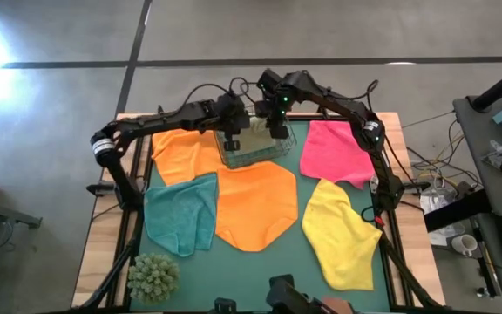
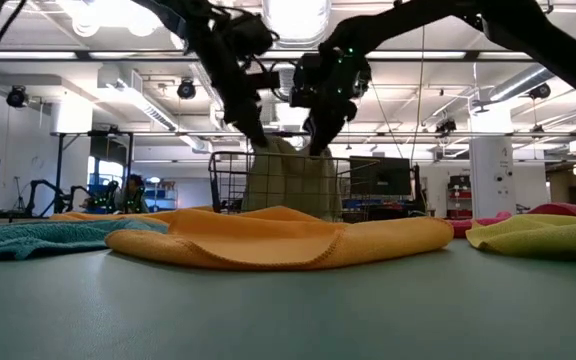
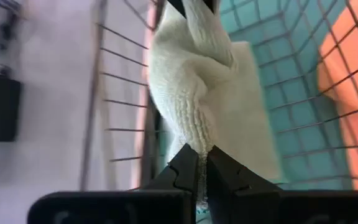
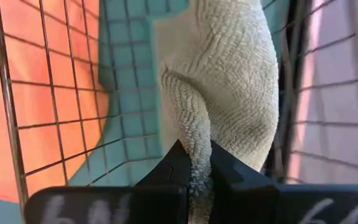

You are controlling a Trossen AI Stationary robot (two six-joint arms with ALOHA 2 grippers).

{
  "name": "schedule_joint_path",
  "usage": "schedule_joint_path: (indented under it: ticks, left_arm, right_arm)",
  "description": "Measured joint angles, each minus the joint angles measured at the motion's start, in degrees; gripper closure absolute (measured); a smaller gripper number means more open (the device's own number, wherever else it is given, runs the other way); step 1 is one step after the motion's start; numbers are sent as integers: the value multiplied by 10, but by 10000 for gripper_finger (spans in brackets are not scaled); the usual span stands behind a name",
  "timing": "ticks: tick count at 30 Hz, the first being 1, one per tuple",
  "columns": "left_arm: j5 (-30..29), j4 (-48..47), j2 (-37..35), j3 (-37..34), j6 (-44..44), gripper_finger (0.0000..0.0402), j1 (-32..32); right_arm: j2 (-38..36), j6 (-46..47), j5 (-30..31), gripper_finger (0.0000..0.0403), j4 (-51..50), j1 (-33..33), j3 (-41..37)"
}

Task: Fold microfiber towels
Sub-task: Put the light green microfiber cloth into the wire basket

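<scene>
Both arms meet over the wire basket (image 1: pixel 255 150) at the middle of the surface's far edge. The left end effector (image 3: pixel 202 163) is pinched tight on one top corner of the olive towel (image 2: pixel 290 180), and the right end effector (image 4: pixel 194 163) is pinched on the other corner, each with a bunched tuft of cloth between its fingers.

The towel hangs from these two grips down into the basket, its lower part apparently resting inside the wire walls. Its long axis runs vertically, the top edge gathered between the two grips, which sit close together, so the cloth droops in a narrow, creased column rather than a flat sheet.

To do this step well, I judge the towel should be lifted straight up until its lower hem clears the basket rim, so the fuzzy pile does not snag the wires. Both grips need to rise evenly, then spread apart along the top edge to pull it taut and flat before it is laid down.

Free space is scarce: orange towels (image 1: pixel 255 205) lie just in front of the basket, the teal towel (image 1: pixel 181 212) toward the left edge, pink (image 1: pixel 334 150) and yellow (image 1: pixel 338 231) toward the right. A bare patch of green mat (image 1: pixel 260 270) near the front edge looks the likeliest spot.
</scene>
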Motion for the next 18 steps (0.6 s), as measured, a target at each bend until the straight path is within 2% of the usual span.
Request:
schedule_joint_path:
  ticks: [10,18]
  left_arm:
    - [-37,-7,-88,8,18,402,2]
    - [-37,-19,-111,8,18,402,0]
  right_arm:
    - [-13,-3,0,392,-25,-16,96]
    - [-23,-8,-39,392,-30,-16,100]
